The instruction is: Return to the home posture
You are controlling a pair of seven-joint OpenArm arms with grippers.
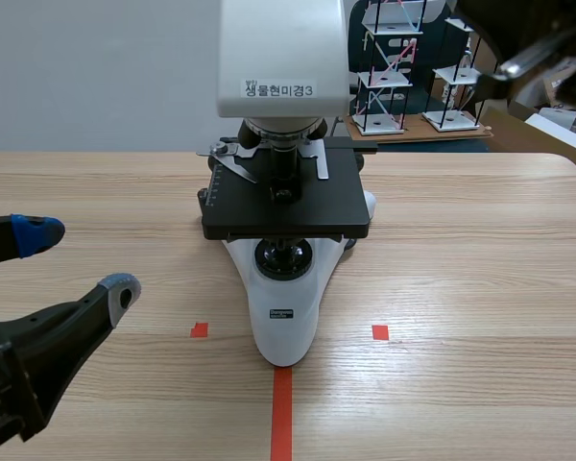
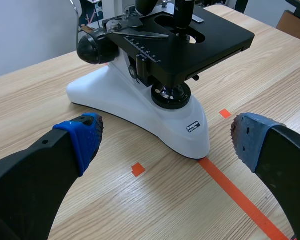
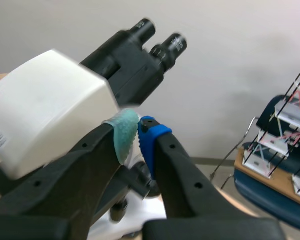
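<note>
A white-bodied compound microscope stands in the middle of the wooden table, and everything else is placed from it. Its black stage sits level above the white base. Its white head carries a printed label facing the robot, and in the right wrist view its two black eyepieces angle up and away from that head. The left gripper is low over the table, left of the microscope's base and nearer the robot than the stage, well apart from the instrument. Its jaws are spread wide with nothing between them, and in the left wrist view its blue pads stand to either side of the base's front tip. That view also shows the black focus knob on the microscope's side. The right arm is raised high, above and to the right of the microscope's head. The right gripper points toward the head and eyepieces, which lie ahead of it; its jaws are closed to a sliver, the grey-green and blue pads all but meeting, and it holds nothing. An orange-red tape line runs from the base's front tip toward the robot, with a small tape square on each side of the base. Beyond the microscope, past the table's far edge and to its right, stand wire-frame racks
</note>
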